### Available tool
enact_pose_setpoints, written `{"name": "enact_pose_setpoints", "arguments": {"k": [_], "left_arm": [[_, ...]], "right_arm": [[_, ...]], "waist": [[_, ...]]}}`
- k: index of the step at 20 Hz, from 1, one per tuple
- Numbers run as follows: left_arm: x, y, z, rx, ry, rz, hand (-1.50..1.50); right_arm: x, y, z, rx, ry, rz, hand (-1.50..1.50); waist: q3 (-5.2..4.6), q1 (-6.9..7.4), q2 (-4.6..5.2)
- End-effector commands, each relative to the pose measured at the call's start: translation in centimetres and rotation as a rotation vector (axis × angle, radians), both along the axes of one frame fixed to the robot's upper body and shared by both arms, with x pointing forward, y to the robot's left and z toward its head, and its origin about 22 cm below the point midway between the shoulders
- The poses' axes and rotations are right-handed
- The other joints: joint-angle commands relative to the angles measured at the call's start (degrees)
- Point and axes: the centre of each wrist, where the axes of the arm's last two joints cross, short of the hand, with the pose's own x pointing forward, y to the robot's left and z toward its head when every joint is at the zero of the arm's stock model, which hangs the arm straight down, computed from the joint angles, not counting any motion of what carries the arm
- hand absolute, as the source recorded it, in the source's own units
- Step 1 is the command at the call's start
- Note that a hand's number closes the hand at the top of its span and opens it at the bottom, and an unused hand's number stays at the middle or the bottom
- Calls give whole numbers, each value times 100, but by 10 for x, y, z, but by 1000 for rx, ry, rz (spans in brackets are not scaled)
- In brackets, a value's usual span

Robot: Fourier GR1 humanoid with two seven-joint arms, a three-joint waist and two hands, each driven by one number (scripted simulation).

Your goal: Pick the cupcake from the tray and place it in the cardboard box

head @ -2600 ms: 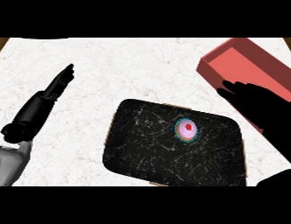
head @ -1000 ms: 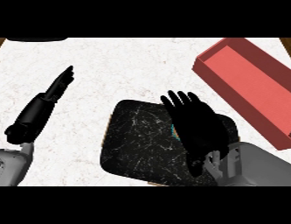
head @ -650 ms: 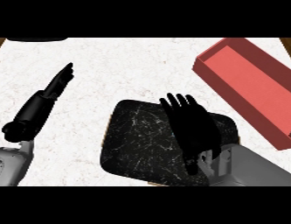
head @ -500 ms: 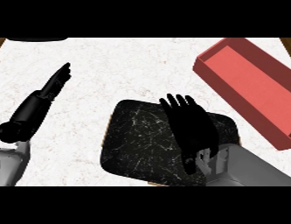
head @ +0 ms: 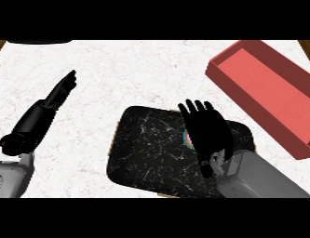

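A black tray (head: 150,148) lies on the counter at lower centre. My right hand (head: 206,131) hovers over its right half with fingers straight, covering the cupcake. Only a thin pink and teal sliver of the cupcake (head: 187,138) shows at the hand's left edge. The red open box (head: 274,93) sits at the upper right, apart from the tray. My left hand (head: 56,95) rests open on the left side of the counter, fingers pointing up and away.
The white marbled counter (head: 137,74) spreads around the tray. A dark round object (head: 39,41) peeks in at the top left edge. Brown wood shows at the far left and right corners.
My right hand came down from the box side onto the tray, covered the cupcake, then shifted slightly to the right. The left hand stayed put.
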Motion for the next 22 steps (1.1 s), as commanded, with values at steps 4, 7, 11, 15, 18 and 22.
{"name": "enact_pose_setpoints", "arguments": {"k": [4,7,11,15,18,22], "left_arm": [[7,3,4,10,13,11,0],[13,-16,2,-8,4,-10,0],[2,2,12,7,1,1,0],[9,-20,0,2,-17,0,0],[0,-7,11,-8,15,8,0],[10,8,16,4,1,2,0]], "right_arm": [[-6,7,-11,4,12,-45,-150],[28,-10,-21,-7,49,-33,-150],[11,-13,-48,14,9,110,150],[12,-5,-41,8,-119,160,150],[10,-4,-46,0,-163,183,150],[40,-10,-42,73,-204,209,150]], "waist": [[0,-11,-1],[1,4,9],[3,33,8],[1,1,10],[1,15,1],[2,30,13]]}}
